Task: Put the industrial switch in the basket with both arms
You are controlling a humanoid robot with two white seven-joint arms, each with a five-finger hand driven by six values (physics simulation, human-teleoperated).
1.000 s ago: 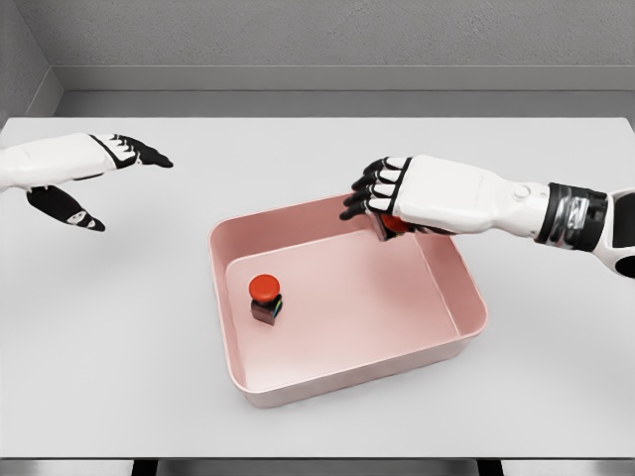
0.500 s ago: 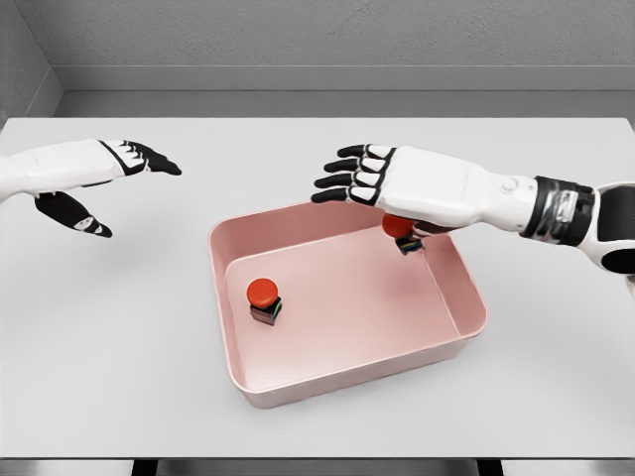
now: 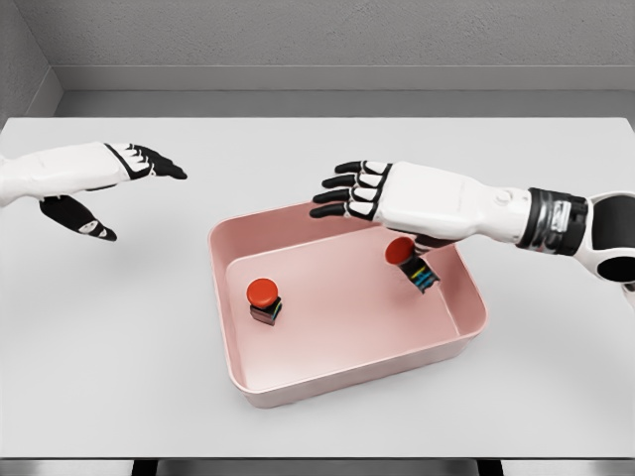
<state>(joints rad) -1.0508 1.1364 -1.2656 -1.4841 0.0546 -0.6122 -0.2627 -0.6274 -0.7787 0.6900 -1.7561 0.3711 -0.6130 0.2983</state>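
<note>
Basket, pink, stands on the white table, and one switch with a red button stands upright inside it near the left wall. A second switch is tilted over the right part of the basket, just below the right hand, whose fingers are spread and grip nothing. The left hand hangs over the table at the left, well apart from the basket, fingers stretched out and holding nothing.

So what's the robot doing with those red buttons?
It's putting switches into the pink basket. One switch sits upright on the basket floor. A second switch is tilted just under the right hand, whose fingers are spread and not gripping it, so it looks just let go. The left hand hovers open over the table, off to the side.
</note>
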